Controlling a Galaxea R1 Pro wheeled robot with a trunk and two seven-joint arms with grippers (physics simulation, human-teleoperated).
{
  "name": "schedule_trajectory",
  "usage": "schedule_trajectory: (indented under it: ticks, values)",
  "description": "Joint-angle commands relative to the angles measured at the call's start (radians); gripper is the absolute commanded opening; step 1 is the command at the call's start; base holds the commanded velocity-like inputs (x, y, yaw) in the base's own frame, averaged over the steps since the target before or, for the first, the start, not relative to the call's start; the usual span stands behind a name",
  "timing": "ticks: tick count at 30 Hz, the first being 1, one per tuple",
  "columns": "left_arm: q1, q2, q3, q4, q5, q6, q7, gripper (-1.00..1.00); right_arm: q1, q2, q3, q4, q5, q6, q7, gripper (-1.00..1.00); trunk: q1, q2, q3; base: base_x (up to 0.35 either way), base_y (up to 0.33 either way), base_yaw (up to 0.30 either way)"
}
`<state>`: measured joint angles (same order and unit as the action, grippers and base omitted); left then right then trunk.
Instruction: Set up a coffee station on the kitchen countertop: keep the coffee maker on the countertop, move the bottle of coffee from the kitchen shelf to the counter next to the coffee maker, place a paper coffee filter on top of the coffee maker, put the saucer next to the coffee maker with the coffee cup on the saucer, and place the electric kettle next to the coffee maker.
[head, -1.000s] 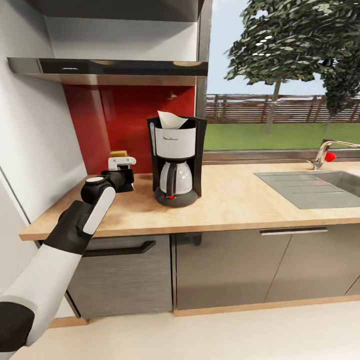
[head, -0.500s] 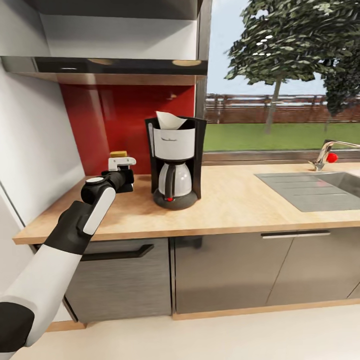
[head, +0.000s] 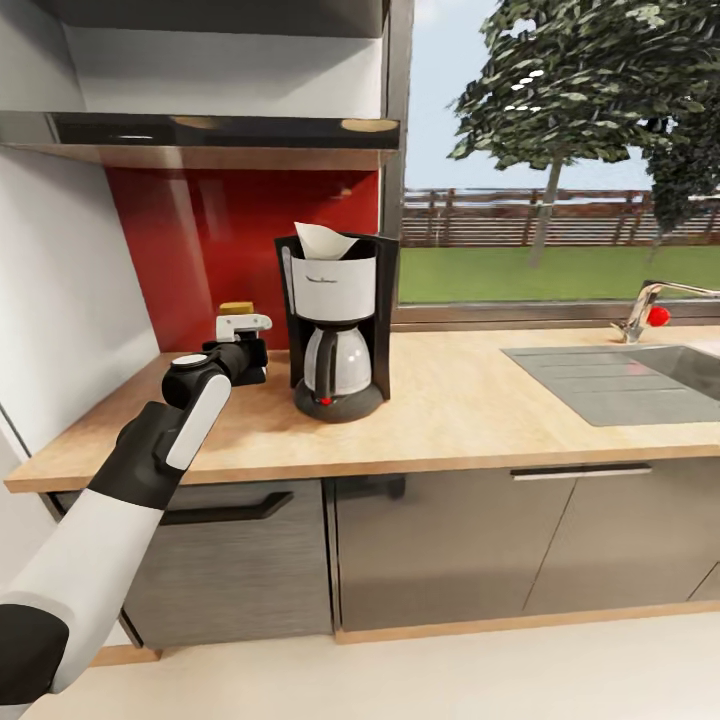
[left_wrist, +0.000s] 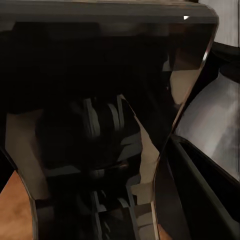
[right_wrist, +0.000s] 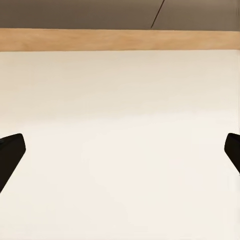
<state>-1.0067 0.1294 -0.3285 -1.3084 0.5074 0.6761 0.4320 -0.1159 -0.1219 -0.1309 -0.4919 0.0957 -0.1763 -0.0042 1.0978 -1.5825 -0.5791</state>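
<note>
Upright on the left part of the long wood-grain desk (head: 480, 400), in front of the red splashback (head: 240, 240): the coffee maker (head: 335, 330), carafe in its bay, red switch at the base. Sticking up out of its top, the paper coffee filter (head: 322, 240), white and tilted toward the wall. Just to the left of the machine, above the desk, the left pincer (head: 245, 338) at the end of the outstretched left arm, clamped on the bottle of coffee (head: 237, 308). Of the bottle, little more than the gold cap clear above the white pincer body; whether its foot touches the wood, impossible to tell. In the left wrist view, a dark glossy surface pressed close to the lens. Farther right along the desk, well apart from the machine, a steel sink (head: 620, 380) and a tap (head: 650, 305) under the window. In the right wrist view, the right pincer (right_wrist: 120, 155) spread wide, one dark fingertip (right_wrist: 10, 154) at each edge, above pale floor (right_wrist: 120, 100) and a wooden plinth (right_wrist: 120, 39).
</note>
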Motion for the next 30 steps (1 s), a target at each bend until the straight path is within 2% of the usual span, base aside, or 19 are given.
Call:
schedule_trajectory:
  ticks: [1,16,30]
  values:
    - [-0.001,0.001,-0.003,-0.001,0.009,0.002,0.009,-1.00,-0.001,0.001,-0.004,0.002,0.010,-0.003,0.000,1.00,0.000,-0.001,-0.001,0.034,-0.063,0.000]
    - [-0.001,0.001,-0.003,-0.002,0.009,0.002,0.010,-1.00,-0.001,0.001,-0.004,0.004,0.010,-0.003,0.000,1.00,0.000,-0.001,-0.003,0.004,-0.008,0.000]
    - [-0.001,0.001,-0.003,-0.004,0.008,0.002,0.010,-1.00,-0.001,0.001,-0.004,0.004,0.010,-0.003,0.000,1.00,0.000,-0.001,-0.023,0.000,0.000,0.000]
